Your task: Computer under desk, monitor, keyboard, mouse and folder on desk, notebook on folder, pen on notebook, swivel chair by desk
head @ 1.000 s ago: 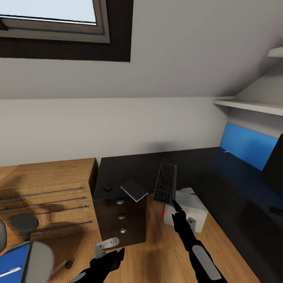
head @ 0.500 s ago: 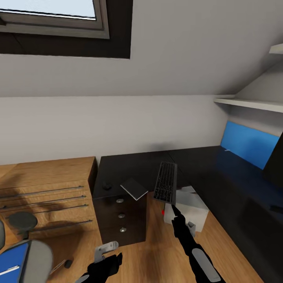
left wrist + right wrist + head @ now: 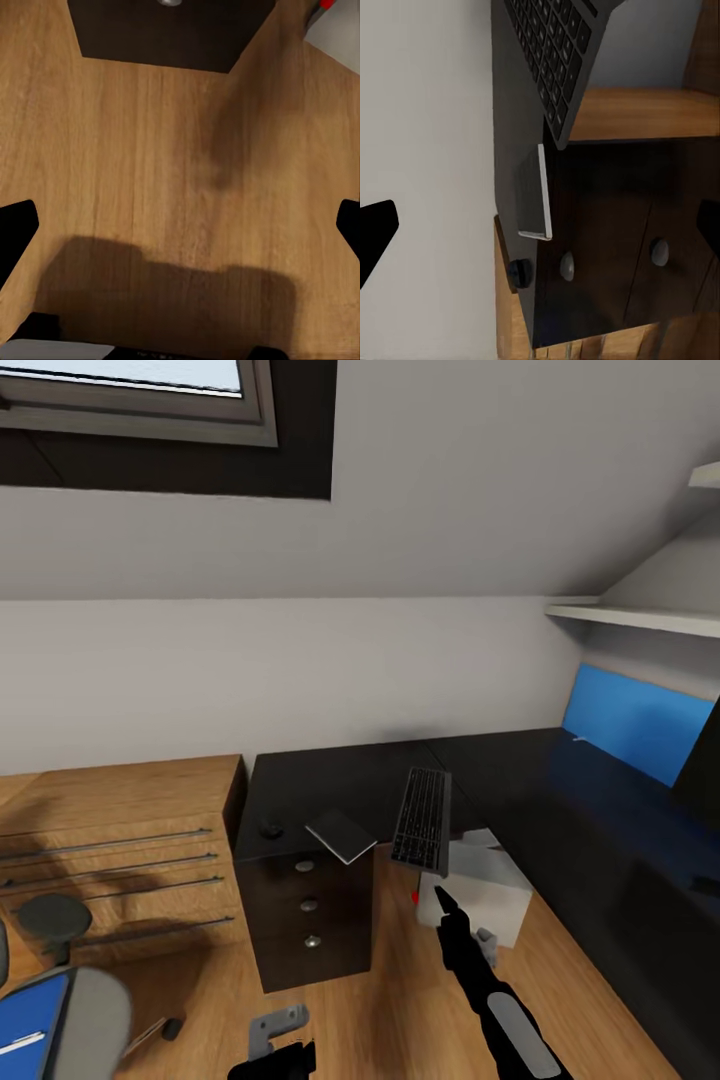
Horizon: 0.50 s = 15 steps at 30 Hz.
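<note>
A black keyboard lies on the black desk with its near end hanging past the edge. Beside it a grey notebook overhangs the same edge, and a small dark mouse sits further left. The white computer stands on the floor under the desk. At the far right edge is the dark monitor. A blue folder rests on the swivel chair. My right gripper is open just below the keyboard's near end. My left gripper is open over bare floor.
A black drawer unit stands under the desk's left end, with a wooden dresser to its left. A white shelf and a blue panel are at the right. A small dark caster of the chair rests on the floor.
My left gripper has sunk toward the bottom of the head view. My right gripper has drawn slightly back from the keyboard's near end. The camera has shifted a little.
</note>
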### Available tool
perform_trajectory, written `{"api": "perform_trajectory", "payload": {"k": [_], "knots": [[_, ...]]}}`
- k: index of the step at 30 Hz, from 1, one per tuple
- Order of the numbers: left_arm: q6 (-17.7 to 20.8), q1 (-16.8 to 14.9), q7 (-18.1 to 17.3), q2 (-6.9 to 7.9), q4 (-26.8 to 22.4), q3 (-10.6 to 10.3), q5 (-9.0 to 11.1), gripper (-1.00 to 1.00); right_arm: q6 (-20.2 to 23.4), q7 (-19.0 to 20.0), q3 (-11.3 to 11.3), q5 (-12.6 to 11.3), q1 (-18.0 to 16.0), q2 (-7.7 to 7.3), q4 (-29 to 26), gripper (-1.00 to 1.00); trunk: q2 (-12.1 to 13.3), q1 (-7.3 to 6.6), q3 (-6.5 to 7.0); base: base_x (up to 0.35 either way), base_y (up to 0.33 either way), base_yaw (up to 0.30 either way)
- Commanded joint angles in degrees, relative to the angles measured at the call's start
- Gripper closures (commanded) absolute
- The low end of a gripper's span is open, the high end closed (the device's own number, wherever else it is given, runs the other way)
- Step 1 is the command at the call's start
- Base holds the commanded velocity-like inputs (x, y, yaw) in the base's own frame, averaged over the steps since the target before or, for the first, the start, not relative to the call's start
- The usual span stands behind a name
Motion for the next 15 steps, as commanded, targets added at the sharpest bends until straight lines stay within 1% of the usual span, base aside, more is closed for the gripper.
{"api": "perform_trajectory", "payload": {"k": [1, 7, 15], "knots": [[0.04, -0.02, 0.48, -0.07, 0.17, -0.03, 0.52, -1.0, 0.21, 0.11, 0.06, -0.41, -0.03, 0.0, 0.0, -1.0, -0.45, 0.23, -0.24, 0.0, 0.0, 0.0], [-0.04, -0.05, 0.48, -0.27, 1.0, 0.0, 0.47, -1.0, 0.2, -0.13, 0.21, 0.88, -0.03, 0.05, 0.0, -1.0, -2.86, 1.55, -1.31, 0.0, 0.0, 0.0], [-0.68, -0.06, 0.44, -0.46, 1.09, 0.0, -0.15, -1.0, 0.19, -0.17, 0.24, 1.26, -0.03, 0.05, -0.06, -1.0, -6.07, 3.3, -2.75, 0.0, 0.0, 0.0]]}}
